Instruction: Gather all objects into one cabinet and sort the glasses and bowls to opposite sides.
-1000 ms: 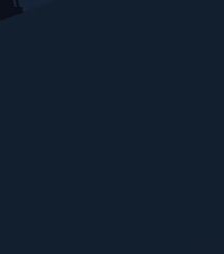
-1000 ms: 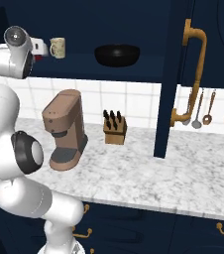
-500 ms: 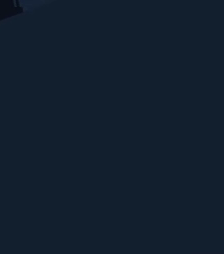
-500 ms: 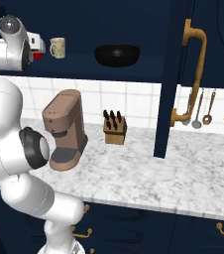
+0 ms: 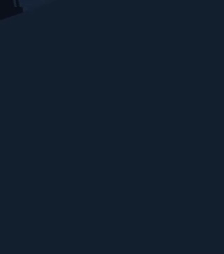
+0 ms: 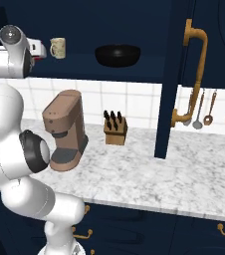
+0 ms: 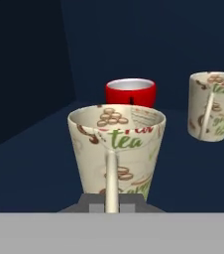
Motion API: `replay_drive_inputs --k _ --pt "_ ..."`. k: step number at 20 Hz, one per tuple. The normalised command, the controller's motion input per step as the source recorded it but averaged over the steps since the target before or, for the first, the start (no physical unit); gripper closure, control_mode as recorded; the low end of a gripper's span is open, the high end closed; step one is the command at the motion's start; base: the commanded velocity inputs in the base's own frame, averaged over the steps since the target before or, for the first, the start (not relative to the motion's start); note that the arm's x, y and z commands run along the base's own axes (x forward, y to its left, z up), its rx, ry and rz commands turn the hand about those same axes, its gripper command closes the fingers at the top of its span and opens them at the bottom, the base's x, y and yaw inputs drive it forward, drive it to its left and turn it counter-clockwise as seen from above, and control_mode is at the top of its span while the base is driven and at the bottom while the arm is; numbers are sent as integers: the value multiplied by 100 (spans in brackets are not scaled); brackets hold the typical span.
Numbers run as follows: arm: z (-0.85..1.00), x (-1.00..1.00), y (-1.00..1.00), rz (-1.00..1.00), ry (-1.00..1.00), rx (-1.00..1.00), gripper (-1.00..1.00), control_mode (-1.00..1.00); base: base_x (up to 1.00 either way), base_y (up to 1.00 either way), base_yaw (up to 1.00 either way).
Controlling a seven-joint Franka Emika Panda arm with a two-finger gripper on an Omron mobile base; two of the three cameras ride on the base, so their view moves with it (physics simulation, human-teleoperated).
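A cream mug (image 7: 116,149) printed with the word "tea" in green and clusters of brown beans stands upright right in front of the claw (image 7: 112,203), whose two dark tips are drawn together on the mug's thin loop handle, as seen through the hand camera. Red lettering above the green word is cut off by the rim and cannot be read in full. Just behind this mug sits a small red cup (image 7: 131,92) with a pale inside, and off to the right a second cream mug (image 7: 214,106) carries the same pattern, with part of a green word beginning "gre" legible near its base. All three rest on the dark navy shelf (image 7: 44,149) inside the cabinet (image 7: 148,39), apart from one another.

From the right base camera, the white arm (image 6: 15,55) reaches up to the far left end of the cabinet shelf (image 6: 134,69), where a cream mug (image 6: 57,48) stands beside it. Farther along the same shelf sits the black bowl (image 6: 117,55), well apart from the mug. Below, on the marble desk (image 6: 149,174), a brown coffee machine (image 6: 64,129) stands near a wooden knife block (image 6: 115,128); utensils (image 6: 204,107) hang on the tiled wall beyond the open navy door (image 6: 167,79).
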Motion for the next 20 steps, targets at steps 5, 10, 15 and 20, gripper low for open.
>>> replay_drive_inputs --k 5,10,15,20 --pt "-7 8 0 0 -1 0 100 -100 0 0 0" --pt "0 22 0 0 0 0 100 -100 0 0 0" --pt "-5 17 0 0 0 0 100 -100 0 0 0" --pt "-17 5 0 0 0 0 100 -100 0 0 0"
